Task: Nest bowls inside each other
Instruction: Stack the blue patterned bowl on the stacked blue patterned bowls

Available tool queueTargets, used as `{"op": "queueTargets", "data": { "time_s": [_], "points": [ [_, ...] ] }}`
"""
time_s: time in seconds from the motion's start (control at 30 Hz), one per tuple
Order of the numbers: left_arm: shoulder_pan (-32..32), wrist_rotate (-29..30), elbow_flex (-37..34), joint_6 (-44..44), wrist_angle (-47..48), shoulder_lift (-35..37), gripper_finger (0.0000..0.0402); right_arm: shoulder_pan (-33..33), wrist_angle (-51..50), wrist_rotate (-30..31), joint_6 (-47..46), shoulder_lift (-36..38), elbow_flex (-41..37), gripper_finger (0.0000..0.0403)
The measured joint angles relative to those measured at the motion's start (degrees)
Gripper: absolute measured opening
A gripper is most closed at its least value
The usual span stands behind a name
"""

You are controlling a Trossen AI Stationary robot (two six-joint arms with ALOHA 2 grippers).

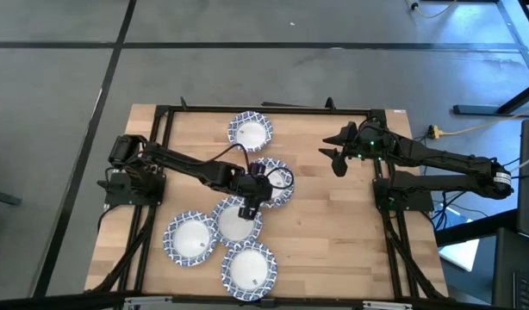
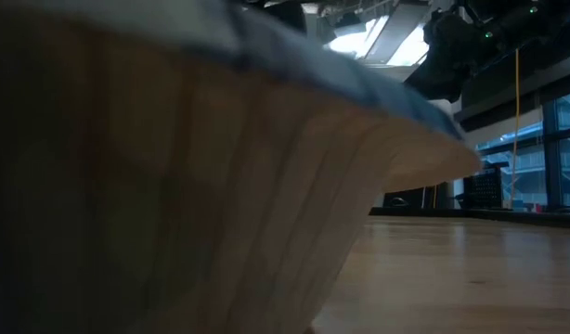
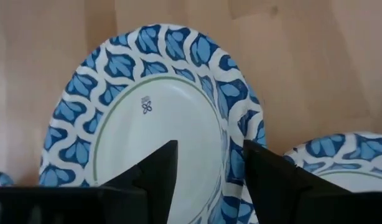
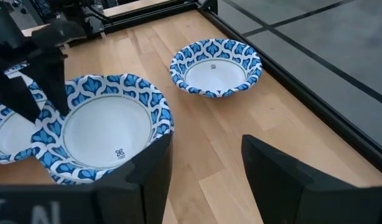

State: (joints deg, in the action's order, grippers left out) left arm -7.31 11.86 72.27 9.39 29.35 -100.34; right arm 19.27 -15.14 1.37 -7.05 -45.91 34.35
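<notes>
A light wooden table (image 1: 333,224) holds five blue-and-white patterned bowls, seen from above. One bowl (image 1: 249,131) sits alone near the far edge. A second bowl (image 1: 276,181) lies at the middle of the table, partly covered by the left arm. A third bowl (image 1: 236,221) sits just in front of it, touching or overlapping it. A fourth bowl (image 1: 190,238) lies beside the third, toward the left arm's side, and a fifth bowl (image 1: 248,269) rests near the front edge. The left gripper (image 1: 248,208) reaches from its base across the table and hangs over the rim of the third bowl; from its wrist camera, its dark fingers (image 3: 155,171) stand spread apart on either side of that bowl's rim, not pinching it. The right gripper (image 1: 336,158) waits well apart near the far right of the table, its fingers (image 4: 153,168) spread and holding nothing. From table height, the side wall of one bowl (image 2: 174,186) fills most of the view.
</notes>
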Motion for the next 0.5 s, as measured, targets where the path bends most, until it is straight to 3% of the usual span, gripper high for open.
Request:
{"op": "queueTargets", "data": {
  "time_s": [0.13, 0.27, 0.4, 0.5],
  "points": [
    [1.11, 1.30, -0.03, -0.04, -1.17, 1.24, 0.0172, -0.02, -0.02, 0.01, 0.01, 0.00, 0.00, 0.0193],
    [2.21, -1.68, -0.02, -0.10, -2.54, 2.60, 0.0172, -0.01, -0.15, 0.01, 0.09, 0.01, 0.00, 0.0193],
    [3.00, -8.73, 0.09, -0.01, -2.53, 4.50, 0.0172, 0.00, -0.46, 0.01, 0.25, 0.02, 0.00, 0.0193],
    [3.61, -7.05, -0.02, 0.13, -1.29, 5.44, 0.0172, 0.00, -0.61, 0.03, 1.20, 0.02, 0.00, 0.0193]
  ]
}}
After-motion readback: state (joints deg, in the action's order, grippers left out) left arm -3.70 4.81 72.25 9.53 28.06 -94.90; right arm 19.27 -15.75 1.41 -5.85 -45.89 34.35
